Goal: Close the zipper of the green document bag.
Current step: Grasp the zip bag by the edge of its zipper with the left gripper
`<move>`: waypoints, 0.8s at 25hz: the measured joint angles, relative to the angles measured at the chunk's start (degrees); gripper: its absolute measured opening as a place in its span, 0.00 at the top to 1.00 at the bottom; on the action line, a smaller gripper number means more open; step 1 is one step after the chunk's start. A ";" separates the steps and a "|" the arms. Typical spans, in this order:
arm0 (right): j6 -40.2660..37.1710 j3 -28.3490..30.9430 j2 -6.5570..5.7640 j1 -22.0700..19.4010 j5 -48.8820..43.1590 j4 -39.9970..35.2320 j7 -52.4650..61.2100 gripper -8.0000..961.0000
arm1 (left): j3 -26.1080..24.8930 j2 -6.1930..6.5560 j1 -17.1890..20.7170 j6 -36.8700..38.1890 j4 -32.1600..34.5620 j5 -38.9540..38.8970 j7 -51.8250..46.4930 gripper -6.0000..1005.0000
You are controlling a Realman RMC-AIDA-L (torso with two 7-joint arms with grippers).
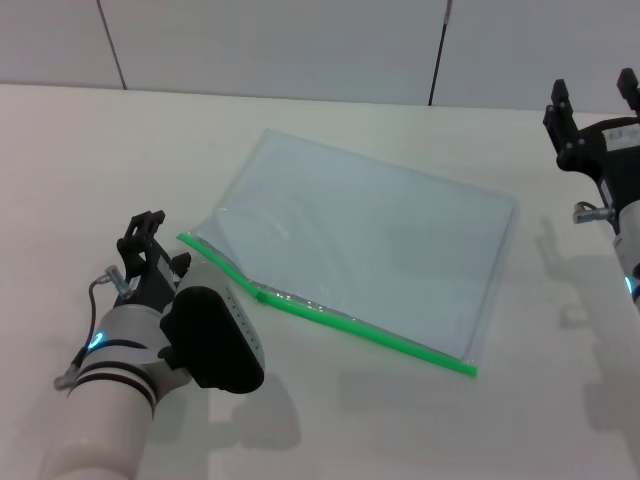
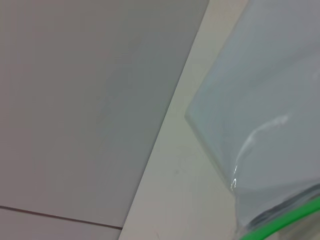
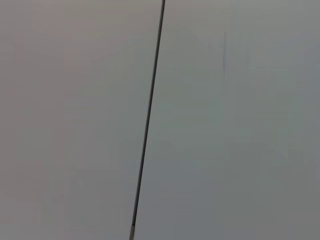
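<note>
The green document bag [image 1: 370, 240] lies flat and slanted in the middle of the white table [image 1: 80, 160], pale blue-grey and translucent. Its zipper [image 1: 380, 338] runs as a bright green strip along the near long edge, with a small slider tab [image 1: 262, 293] about a third of the way from the left end. Left of the tab the bag's mouth gapes slightly. My left gripper [image 1: 160, 245] stands open just left of the zipper's left end, holding nothing. The left wrist view shows a bag [image 2: 265, 100] corner and a bit of the zipper [image 2: 285, 222]. My right gripper [image 1: 593, 95] hangs open at the far right, well away from the bag.
A pale wall with a dark vertical seam [image 1: 437, 50] rises behind the table's far edge. The right wrist view shows only that wall and the seam [image 3: 149, 115]. Bare tabletop surrounds the bag on all sides.
</note>
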 joint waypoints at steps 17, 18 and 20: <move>0.21 -0.04 0.09 -0.04 0.00 -0.15 -0.14 0.30 | -0.53 0.08 -2.43 1.12 -0.68 -1.99 3.92 0.34; 0.23 -0.04 0.09 -0.06 0.00 -0.18 -0.14 0.30 | -0.51 0.07 -2.62 1.43 -0.89 -2.32 4.21 0.34; 0.23 -0.03 0.09 -0.08 0.00 -0.20 -0.14 0.30 | -0.38 -0.02 -3.03 2.05 -1.35 -2.81 4.57 0.34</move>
